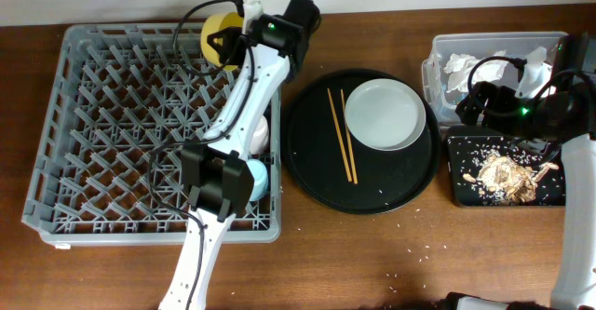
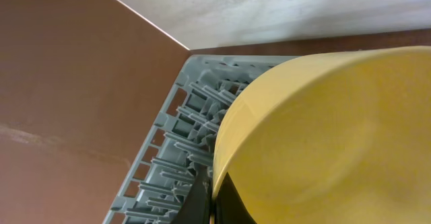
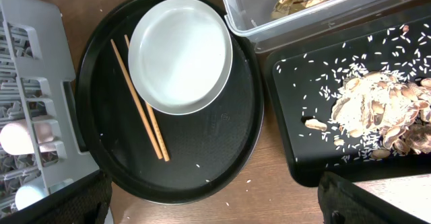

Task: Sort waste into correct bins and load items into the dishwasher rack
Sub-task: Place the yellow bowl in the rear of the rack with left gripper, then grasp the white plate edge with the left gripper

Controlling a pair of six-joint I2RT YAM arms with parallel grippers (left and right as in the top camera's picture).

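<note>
My left gripper [image 1: 226, 40] [image 2: 212, 200] is shut on the rim of the yellow bowl [image 1: 212, 26] [image 2: 323, 136] and holds it on edge over the far side of the grey dishwasher rack [image 1: 121, 142] [image 2: 168, 136]. A pink cup [image 1: 258, 133] [image 3: 20, 136] and a light-blue cup [image 1: 260, 176] [image 3: 27, 194] sit at the rack's right edge. The grey-white plate [image 1: 385, 114] [image 3: 180, 54] and the chopsticks [image 1: 340, 135] [image 3: 141, 106] lie on the round black tray [image 1: 317, 166] [image 3: 215, 157]. My right gripper [image 1: 473, 105] [image 3: 212, 210] is open and empty, high above the table.
The clear tub [image 1: 445, 45] [image 3: 269, 32] at the far right holds white napkins [image 1: 461, 68]. In front of it the black rectangular tray [image 1: 461, 196] [image 3: 296, 150] holds food scraps [image 1: 507, 175] [image 3: 370, 109] and rice. Loose rice grains lie on the table.
</note>
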